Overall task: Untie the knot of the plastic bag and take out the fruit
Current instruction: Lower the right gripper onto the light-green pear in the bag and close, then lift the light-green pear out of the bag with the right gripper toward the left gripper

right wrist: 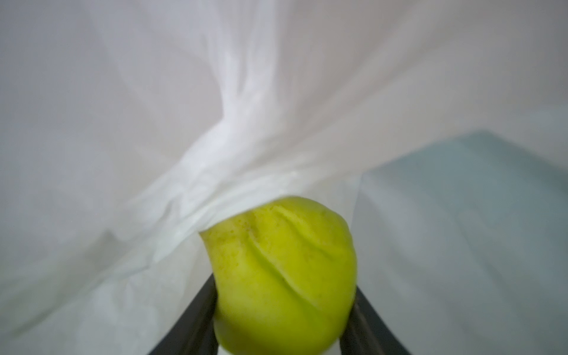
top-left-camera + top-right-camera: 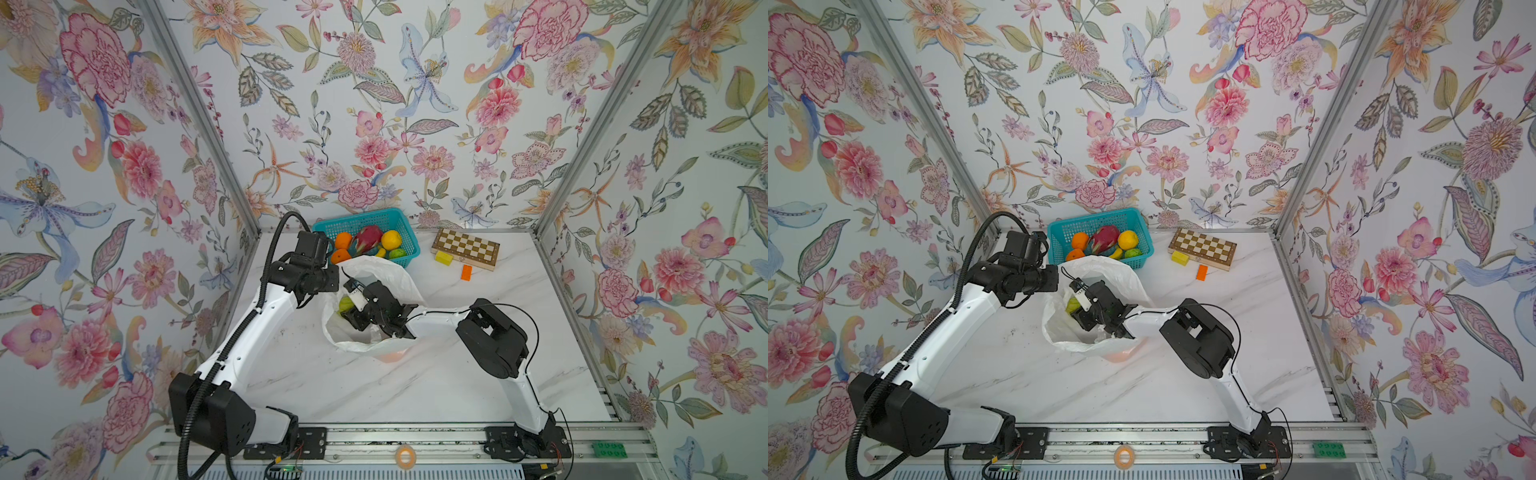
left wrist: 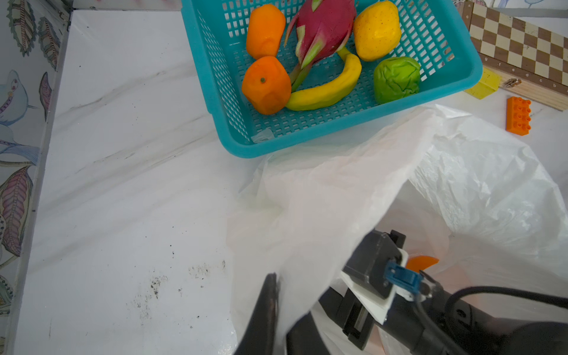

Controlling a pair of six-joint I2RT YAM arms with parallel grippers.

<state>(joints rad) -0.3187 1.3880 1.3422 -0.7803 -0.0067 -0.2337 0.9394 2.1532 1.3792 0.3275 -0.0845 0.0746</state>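
The white plastic bag (image 2: pixel 399 278) (image 2: pixel 1121 274) lies in the middle of the table with its mouth wide open; the knot is not visible. My left gripper (image 2: pixel 338 271) (image 3: pixel 285 304) is shut on the bag's rim (image 3: pixel 307 246) and holds it up on the basket side. Inside the bag, my right gripper (image 2: pixel 351 309) (image 1: pixel 284 289) is shut on a green fruit (image 2: pixel 345 304) (image 2: pixel 1071 305) (image 1: pixel 285 270), with a finger pressed against each side. An orange (image 3: pixel 421 262) lies deeper in the bag. Several fruit lie in the teal basket (image 2: pixel 332 226) (image 3: pixel 338 135).
The basket stands at the back, touching the bag, and also holds a yellow banana (image 3: pixel 329 89). To its right are a chessboard (image 2: pixel 465 248), a yellow block (image 2: pixel 443 258) and an orange brick (image 2: pixel 466 272). A green brick (image 2: pixel 609 450) and a tape roll (image 2: pixel 405 456) sit on the front rail.
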